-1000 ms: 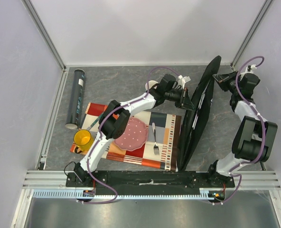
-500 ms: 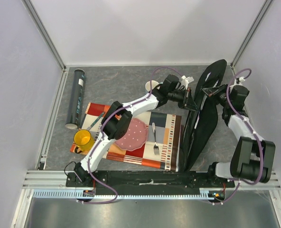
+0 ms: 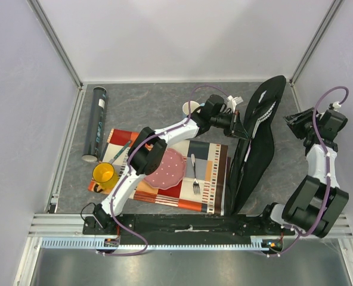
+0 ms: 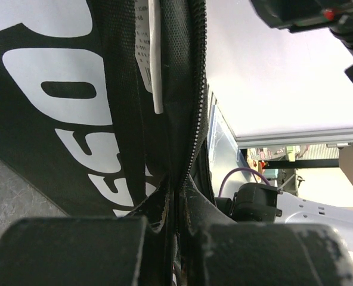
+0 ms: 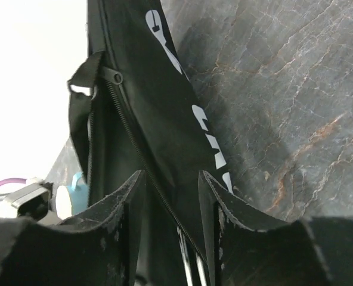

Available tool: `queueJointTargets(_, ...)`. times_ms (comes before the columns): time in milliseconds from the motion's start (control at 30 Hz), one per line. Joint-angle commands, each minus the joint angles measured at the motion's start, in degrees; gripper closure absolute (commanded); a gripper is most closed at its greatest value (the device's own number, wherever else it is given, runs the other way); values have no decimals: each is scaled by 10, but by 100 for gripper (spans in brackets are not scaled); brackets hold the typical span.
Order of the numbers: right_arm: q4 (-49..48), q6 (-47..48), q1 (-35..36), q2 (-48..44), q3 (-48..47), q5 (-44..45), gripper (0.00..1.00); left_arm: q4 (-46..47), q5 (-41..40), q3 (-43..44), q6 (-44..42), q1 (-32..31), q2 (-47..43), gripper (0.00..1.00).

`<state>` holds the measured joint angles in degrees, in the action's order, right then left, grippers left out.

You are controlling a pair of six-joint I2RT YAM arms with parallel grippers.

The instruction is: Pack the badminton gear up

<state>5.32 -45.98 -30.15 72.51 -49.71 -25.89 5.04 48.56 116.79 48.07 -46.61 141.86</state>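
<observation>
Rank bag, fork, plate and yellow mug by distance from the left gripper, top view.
1. Bag: right side, pinched in the left gripper.
2. Fork: centre, on the mat.
3. Plate: just left of the fork.
4. Mug: far left.

3 pale lilac-white panels [image 3: 182,36] enclosing grey marbled tabletop [image 3: 158,113]. Aluminium posts [image 3: 54,39] running up 2 back corners. Slotted aluminium rail [image 3: 57,225] spanning near edge, brushed metal sheet [image 3: 164,268] lying below. Soft even light falling, shadows staying faint.
</observation>
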Motion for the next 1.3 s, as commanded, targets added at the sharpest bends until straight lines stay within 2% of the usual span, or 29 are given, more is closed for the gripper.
queueJointTargets(0,-34,40,1,51,-49,-26,50,44,22,-3,37,8,-13,98)
queueJointTargets(133,-111,28,2,131,-73,-96,56,50,23,-10,40,13,-13,98)
queueJointTargets(233,-196,-29,2,148,-58,-103,51,59,29,-15,46,12,-12,98)
queueJointTargets(267,-243,-43,2,154,-46,-110,51,61,32,-17,45,12,-13,98)
queueJointTargets(367,-295,-80,6,165,-42,-126,53,60,33,-20,40,12,-15,98)
queueJointTargets(500,-328,-91,6,167,-43,-125,63,62,34,-18,42,12,-13,98)
queueJointTargets(567,-334,-110,6,181,-56,-134,63,64,36,-17,43,12,-11,98)
queueJointTargets(667,-346,-121,9,198,-57,-141,57,64,35,-17,42,12,-13,98)
queueJointTargets(767,-356,-128,9,213,-57,-148,58,64,35,-17,42,13,-14,98)
queueJointTargets(933,-385,-146,13,235,-57,-161,67,62,36,-17,41,12,-13,98)
queueJointTargets(1267,-460,-207,24,268,-63,-172,71,60,35,-13,41,13,-14,98)
